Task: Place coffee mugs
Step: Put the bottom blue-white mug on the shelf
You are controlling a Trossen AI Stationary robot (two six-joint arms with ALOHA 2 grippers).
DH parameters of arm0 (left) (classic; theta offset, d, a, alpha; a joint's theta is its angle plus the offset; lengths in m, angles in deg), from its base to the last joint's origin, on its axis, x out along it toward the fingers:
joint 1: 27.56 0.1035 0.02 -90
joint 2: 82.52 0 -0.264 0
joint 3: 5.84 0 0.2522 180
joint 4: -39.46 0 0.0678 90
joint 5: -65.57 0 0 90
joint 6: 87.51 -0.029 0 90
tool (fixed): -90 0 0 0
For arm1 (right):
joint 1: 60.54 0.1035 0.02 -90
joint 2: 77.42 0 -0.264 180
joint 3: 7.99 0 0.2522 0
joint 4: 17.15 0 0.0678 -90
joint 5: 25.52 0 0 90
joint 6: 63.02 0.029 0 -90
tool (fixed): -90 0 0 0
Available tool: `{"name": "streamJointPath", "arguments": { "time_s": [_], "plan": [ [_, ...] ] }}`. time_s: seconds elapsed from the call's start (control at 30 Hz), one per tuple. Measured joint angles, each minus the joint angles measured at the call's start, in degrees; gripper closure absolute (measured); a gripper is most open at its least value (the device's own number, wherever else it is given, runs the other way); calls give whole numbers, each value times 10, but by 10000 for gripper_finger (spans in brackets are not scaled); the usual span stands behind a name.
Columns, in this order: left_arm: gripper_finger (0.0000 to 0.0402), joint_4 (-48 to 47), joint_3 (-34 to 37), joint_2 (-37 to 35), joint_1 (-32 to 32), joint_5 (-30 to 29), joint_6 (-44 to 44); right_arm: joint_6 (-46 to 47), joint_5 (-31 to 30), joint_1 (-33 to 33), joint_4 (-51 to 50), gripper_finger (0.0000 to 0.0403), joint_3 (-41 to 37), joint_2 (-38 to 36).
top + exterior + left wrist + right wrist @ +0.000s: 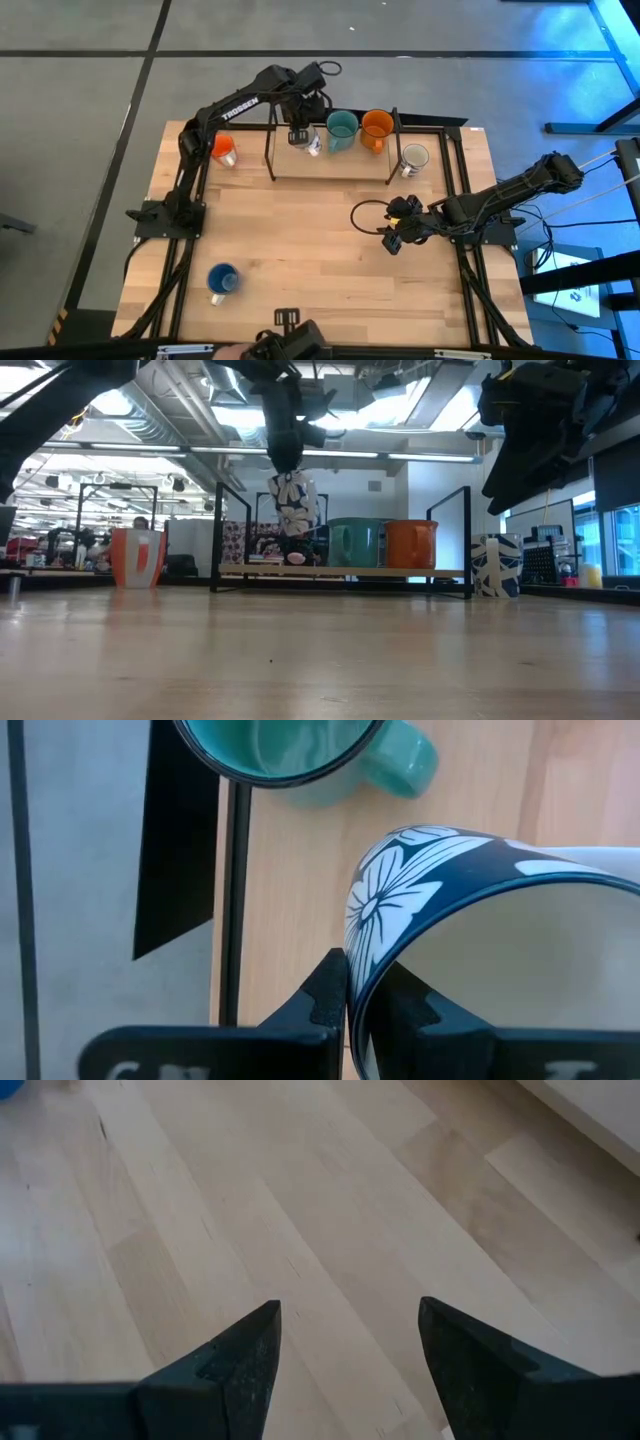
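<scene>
Butcher-block table (pixel 300 260) under two dark arms, with a black wire rack (pixel 332 180) at its far edge. Left gripper (pixel 300 137) over the rack's left end, fingers (pixel 325 995) pinched on the rim of a navy-and-white floral mug (pixel 293 500), which hangs above the shelf just beside the teal mug (pixel 341 128). Next along the rack, the orange mug (pixel 377 124); outside its right post, a second patterned mug (pixel 413 157); left of the rack, a mug with an orange-red inside (pixel 223 148); near the front left corner, the blue mug (pixel 222 280) alone on bare wood. Right gripper (pixel 393 237) idle over the table's right half, jaws half open, nothing between them. Likely trouble: a thin rim grip, so possible swing or slip of the floral mug on the way down; tight clearance beside the teal mug, so a knock or a handle snag; a tilted release, so a tip on the shelf or a roll off its edge.
</scene>
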Motion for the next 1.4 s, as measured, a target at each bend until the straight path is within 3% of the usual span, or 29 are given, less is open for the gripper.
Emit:
{"name": "streamJointPath", "arguments": {
  "time_s": [1.4],
  "plan": [
    [373, 71, 2, 77, 41, -21, -1, 45, 0, 1, 2, 181, 0, 0]
  ]
}}
